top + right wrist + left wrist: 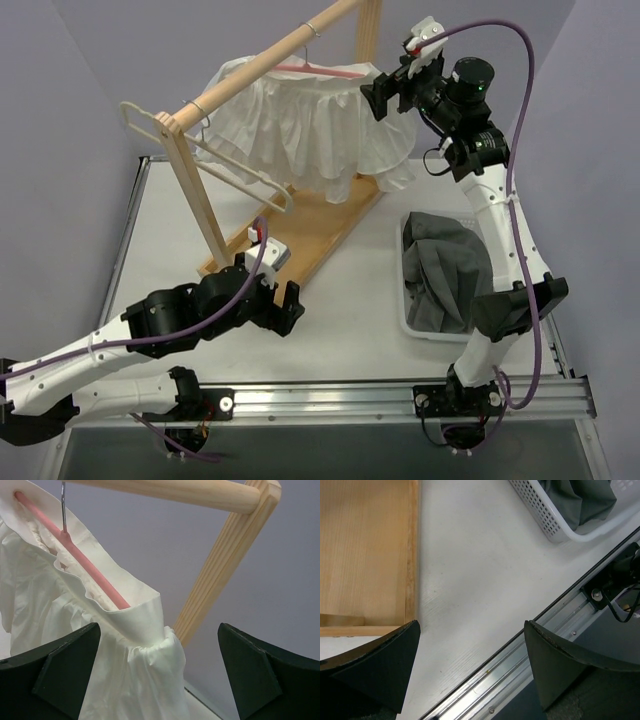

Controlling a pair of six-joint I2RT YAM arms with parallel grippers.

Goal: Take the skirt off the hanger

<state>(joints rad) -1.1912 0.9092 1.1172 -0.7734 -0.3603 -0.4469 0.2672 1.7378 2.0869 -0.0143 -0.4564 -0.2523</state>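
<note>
A white ruffled skirt (310,125) hangs on a pink hanger (325,69) from the wooden rail (265,62) of a clothes rack. In the right wrist view the skirt's waistband (132,612) wraps the end of the pink hanger (82,562). My right gripper (372,95) is open, held high at the skirt's right end, its jaws either side of the waistband corner without touching it. My left gripper (285,310) is open and empty, well above the table near the rack's base.
An empty white hanger (215,160) hangs at the rail's left end. The rack's wooden base (300,240) lies on the table. A white basket (415,320) holding grey cloth (450,270) stands at the right. A metal rail (520,655) runs along the near edge.
</note>
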